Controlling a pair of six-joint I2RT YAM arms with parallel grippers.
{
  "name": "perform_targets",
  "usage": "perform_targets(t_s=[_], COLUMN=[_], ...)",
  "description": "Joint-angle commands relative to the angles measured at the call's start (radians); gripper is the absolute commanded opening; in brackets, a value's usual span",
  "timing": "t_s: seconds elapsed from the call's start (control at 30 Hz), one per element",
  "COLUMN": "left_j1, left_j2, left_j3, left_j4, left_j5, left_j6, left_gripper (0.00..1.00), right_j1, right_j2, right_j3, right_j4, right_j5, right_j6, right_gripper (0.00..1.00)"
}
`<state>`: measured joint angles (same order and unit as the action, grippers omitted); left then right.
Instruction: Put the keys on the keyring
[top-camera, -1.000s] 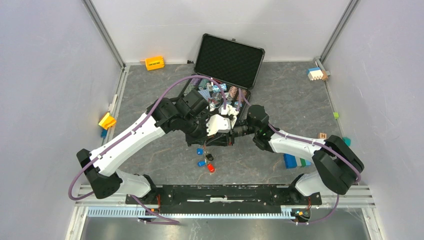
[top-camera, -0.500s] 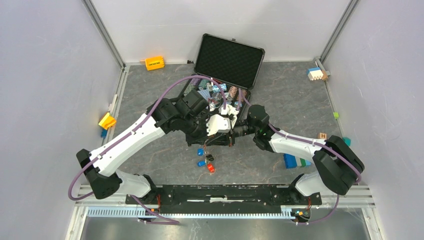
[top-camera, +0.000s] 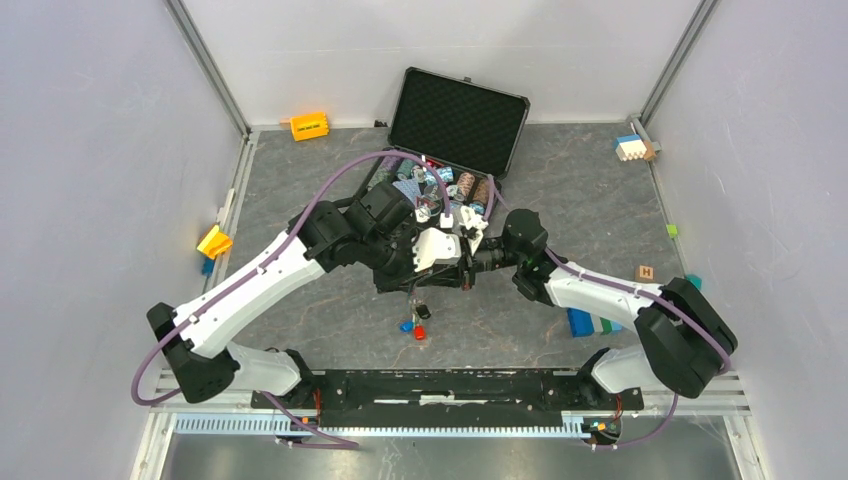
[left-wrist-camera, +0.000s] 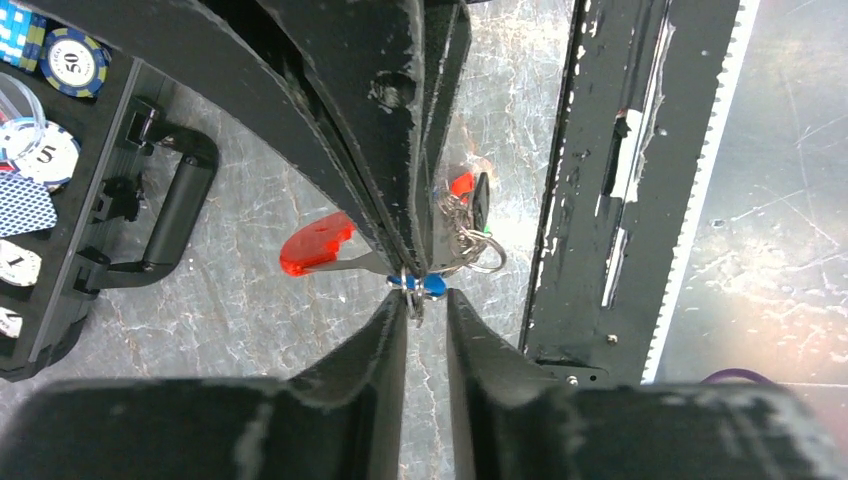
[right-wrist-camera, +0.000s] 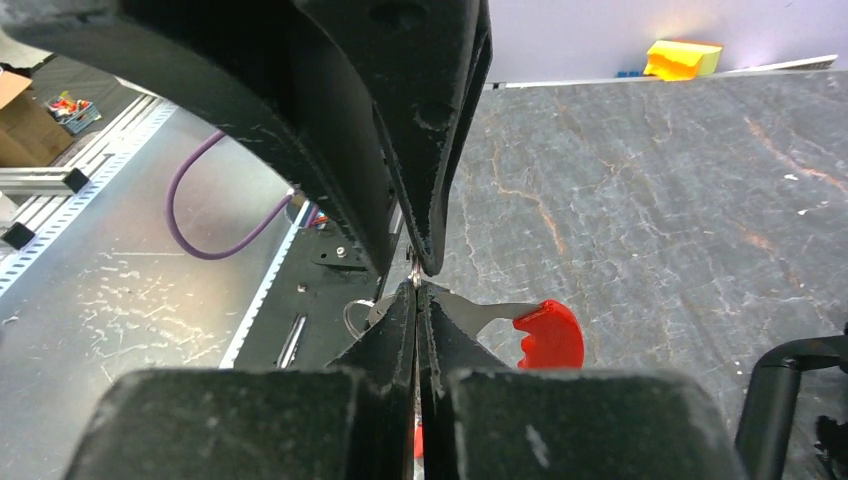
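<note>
My two grippers meet tip to tip above the floor, left (top-camera: 425, 283) and right (top-camera: 448, 278). In the left wrist view my left gripper (left-wrist-camera: 427, 298) has a narrow gap, with the thin metal keyring (left-wrist-camera: 414, 296) at its tips. A blue-capped key (left-wrist-camera: 434, 286) sits just behind. My right gripper (right-wrist-camera: 418, 287) is shut on the blade of a red-capped key (right-wrist-camera: 548, 333), which sticks out sideways (left-wrist-camera: 315, 243). The red fob (left-wrist-camera: 461, 183) and a black piece (left-wrist-camera: 481, 198) hang below on a chain. The hanging bunch also shows from above (top-camera: 414, 326).
An open black case (top-camera: 458, 115) with poker chips (top-camera: 440, 185) stands just behind the grippers. The black base rail (top-camera: 440, 385) is near the bunch. Toy blocks lie around: orange (top-camera: 309, 126), yellow (top-camera: 214, 241), blue (top-camera: 580, 321), and more at the far right (top-camera: 632, 148).
Both grippers have barely moved. The blue keys were already hanging with the red fob in one bunch.
</note>
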<state>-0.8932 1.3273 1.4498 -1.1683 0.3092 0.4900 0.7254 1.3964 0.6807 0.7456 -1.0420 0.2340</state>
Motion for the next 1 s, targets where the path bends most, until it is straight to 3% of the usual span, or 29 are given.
perform_targets(t_s=[0.0,0.33,0.73,0.97], left_j1=[0.001,0.060,0.256,0.270], left_j2=[-0.037,-0.125,-0.273,-0.276], left_j3=[0.001,-0.013,-0.302,-0.362], left_j4=[0.037,0.068,0.429,0.521], left_j5=[0.036,0.013,0.331,0.517], left_j6=[-0.022,0.017,0.032,0.045], left_gripper=[0.33,0.57,0.47,0.47], right_j1=[-0.015,-0.050,-0.067,-0.073], right_j2=[-0.046,-0.061,-0.090,-0.098], right_j3=[-0.005,-0.013,-0.028,-0.032], right_j4=[0.096,0.111,0.201,0.206], right_j5=[0.013,-0.013,-0.057,-0.058], right_j6=[-0.010,-0.004,0.065,0.066], right_gripper=[0.00,0.00,0.00,0.00])
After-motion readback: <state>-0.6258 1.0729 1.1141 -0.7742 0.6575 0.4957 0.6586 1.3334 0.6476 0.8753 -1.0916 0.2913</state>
